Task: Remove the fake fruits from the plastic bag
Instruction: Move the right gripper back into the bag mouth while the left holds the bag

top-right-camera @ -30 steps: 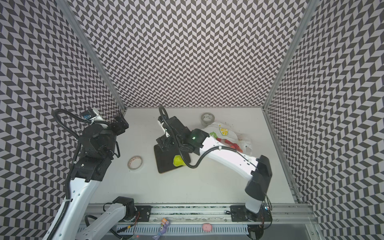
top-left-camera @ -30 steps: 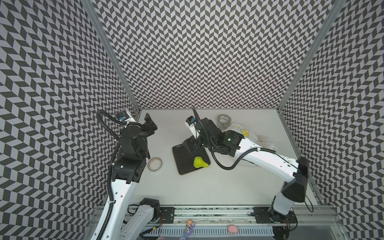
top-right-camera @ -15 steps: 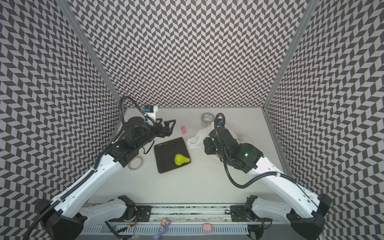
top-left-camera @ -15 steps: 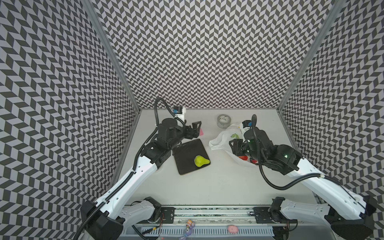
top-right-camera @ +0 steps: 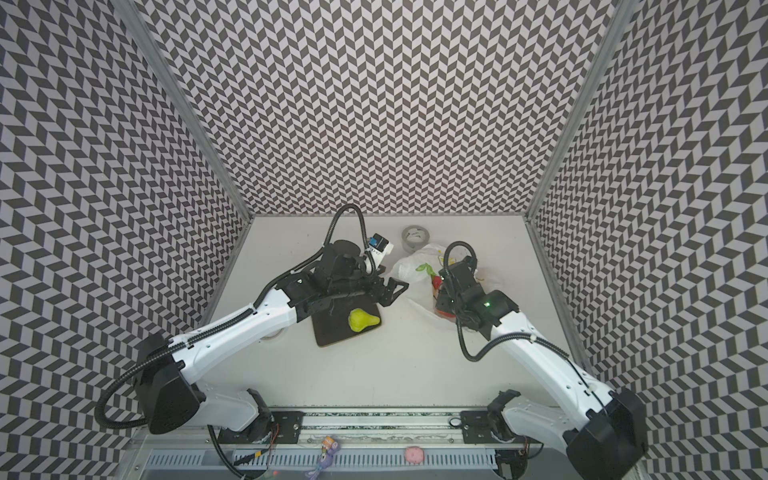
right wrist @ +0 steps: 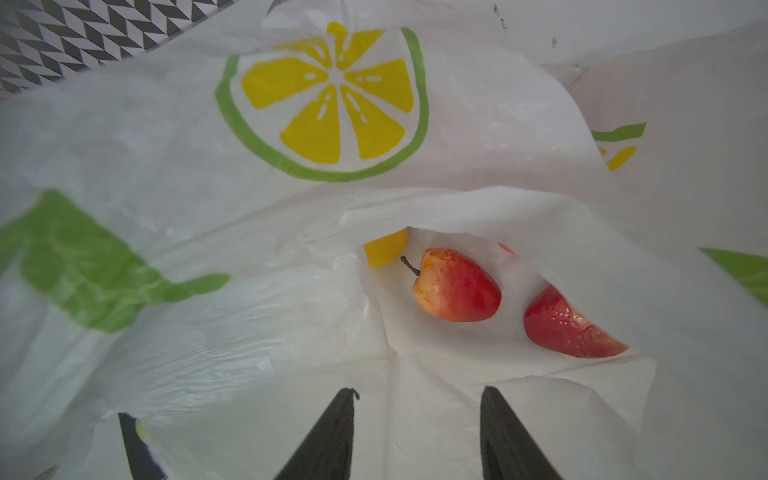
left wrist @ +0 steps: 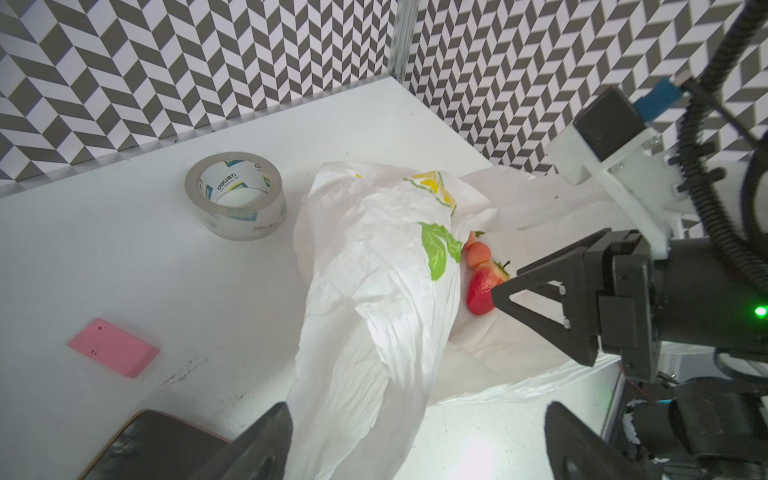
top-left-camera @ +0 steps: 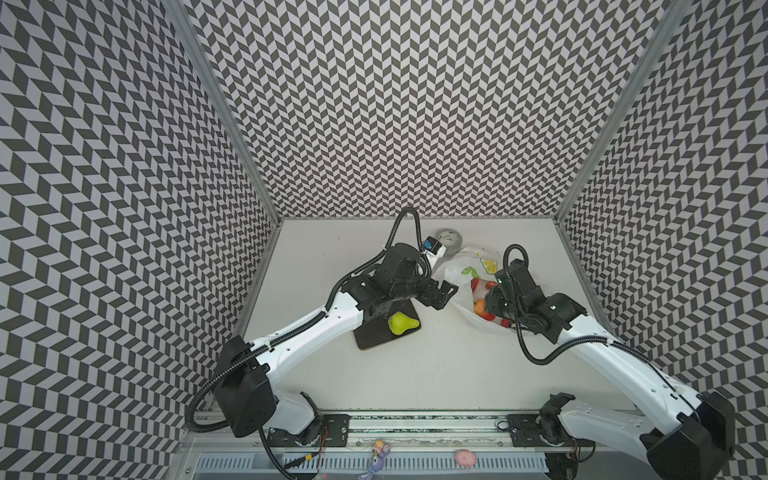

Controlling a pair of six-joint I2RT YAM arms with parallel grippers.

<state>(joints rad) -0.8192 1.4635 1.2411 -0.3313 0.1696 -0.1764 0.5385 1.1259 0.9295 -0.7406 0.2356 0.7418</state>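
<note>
- Most of the fake fruits [right wrist: 457,291] lie inside the plastic bag [right wrist: 208,291]. In my right wrist view a red-orange fruit [right wrist: 469,303], a strawberry [right wrist: 561,328] and a yellow fruit [right wrist: 384,251] show in its open mouth.
- One fruit, the green pear [top-left-camera: 400,323], is outside and rests on the black pad [top-left-camera: 374,338], apart from the bag.
- The bag lies crumpled on the table [top-left-camera: 436,374], toward the back right in both top views.
- My right gripper [right wrist: 417,401] is in the bag's mouth, its fingers about half spread, with only white film between them. The fruits lie just ahead of the tips. Whether the tips press on the film I cannot tell.
- My left gripper [top-left-camera: 446,296] is spread wide and holds nothing. It is just beside the bag's edge on the pad side.
- A tape roll [left wrist: 237,195] stands near the bag, toward the back wall. A pink block [left wrist: 112,347] lies apart from both.
</note>
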